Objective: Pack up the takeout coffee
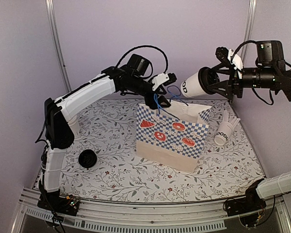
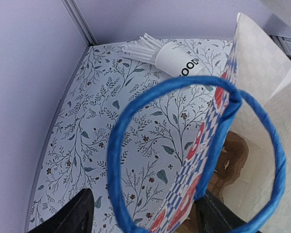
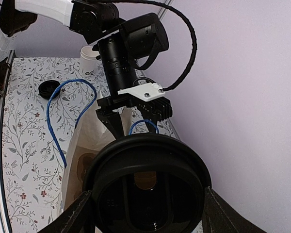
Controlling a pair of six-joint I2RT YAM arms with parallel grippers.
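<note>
My right gripper (image 1: pixel 209 83) is shut on the takeout coffee (image 1: pixel 191 86), a white paper cup held sideways in the air above the back right of the checkered paper bag (image 1: pixel 169 138). Its black lid (image 3: pixel 145 160) fills the right wrist view between my fingers (image 3: pixel 77 211). The bag stands upright and open mid-table. My left gripper (image 1: pixel 161 101) hovers at the bag's top edge, jaws apart. In the left wrist view the bag wall (image 2: pixel 203 145) and a blue handle loop (image 2: pixel 115 145) lie between the fingers (image 2: pixel 75 213); one finger is inside the bag, the other outside.
A white cup with black lettering and white sticks (image 1: pixel 225 130) lies on its side right of the bag. A loose black lid (image 1: pixel 87 158) sits at the front left. Another white cup (image 3: pixel 89 56) shows behind the left arm. Lilac walls close the back.
</note>
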